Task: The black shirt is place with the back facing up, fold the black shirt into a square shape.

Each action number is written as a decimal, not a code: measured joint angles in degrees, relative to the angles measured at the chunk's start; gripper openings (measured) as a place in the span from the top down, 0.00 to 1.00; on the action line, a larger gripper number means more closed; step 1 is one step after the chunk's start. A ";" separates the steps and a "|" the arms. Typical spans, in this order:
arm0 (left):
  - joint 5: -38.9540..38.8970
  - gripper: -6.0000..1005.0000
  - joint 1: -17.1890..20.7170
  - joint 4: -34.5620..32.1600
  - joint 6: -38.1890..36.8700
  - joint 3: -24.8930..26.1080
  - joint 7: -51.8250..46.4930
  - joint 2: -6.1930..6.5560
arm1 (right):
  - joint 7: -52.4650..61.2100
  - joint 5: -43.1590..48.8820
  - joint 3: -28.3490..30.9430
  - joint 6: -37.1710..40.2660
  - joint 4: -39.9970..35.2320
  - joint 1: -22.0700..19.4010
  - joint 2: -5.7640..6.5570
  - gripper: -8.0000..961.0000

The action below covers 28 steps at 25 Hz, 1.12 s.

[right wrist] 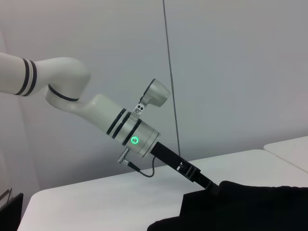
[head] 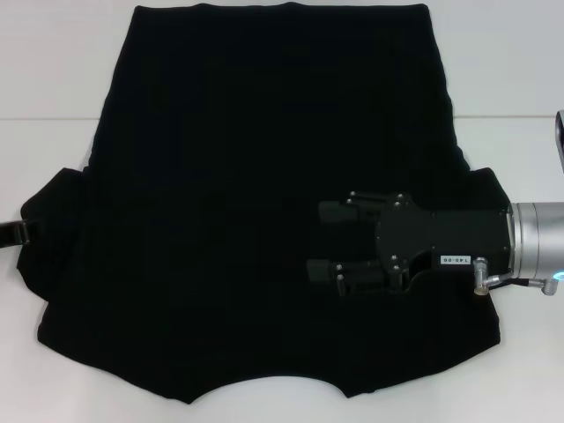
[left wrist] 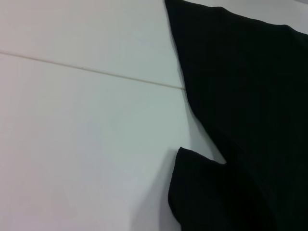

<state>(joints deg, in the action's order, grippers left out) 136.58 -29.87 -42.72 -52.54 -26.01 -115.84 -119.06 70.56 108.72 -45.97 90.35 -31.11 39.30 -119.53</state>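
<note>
The black shirt (head: 247, 176) lies spread flat on the white table (head: 53, 70), plain side up, collar edge toward me and hem at the far side. My right gripper (head: 324, 240) is over the shirt's right half, open, fingers pointing left with nothing between them. Only the tip of my left gripper (head: 12, 233) shows, at the shirt's left sleeve (head: 53, 220). In the right wrist view the left gripper (right wrist: 202, 180) meets the edge of the shirt (right wrist: 250, 207), its tip hidden by cloth. The left wrist view shows the shirt's side edge (left wrist: 250, 96) and the sleeve (left wrist: 207, 192).
A thin seam (left wrist: 96, 72) runs across the white table left of the shirt. The table's far edge meets a grey wall (right wrist: 240, 72). Bare tabletop shows on both sides of the shirt (head: 520, 79).
</note>
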 joint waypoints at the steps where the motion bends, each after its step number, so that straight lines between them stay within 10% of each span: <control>1: 0.00 0.73 -0.04 0.00 0.00 -0.02 0.00 0.02 | 0.01 0.00 0.00 0.00 0.00 -0.01 0.00 0.15; 12: 0.09 0.98 -0.14 -0.20 -0.03 -0.05 0.24 0.14 | -0.02 -0.83 0.00 0.00 0.00 -0.10 0.00 0.15; 28: 0.09 0.99 1.51 -2.81 0.00 0.68 -0.07 0.02 | -0.07 -1.84 -0.30 -1.75 2.13 0.76 -0.45 0.16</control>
<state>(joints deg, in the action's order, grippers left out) 136.67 -28.36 -45.52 -52.54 -25.33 -115.91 -119.03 70.48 106.88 -46.27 88.60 -28.98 40.06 -119.98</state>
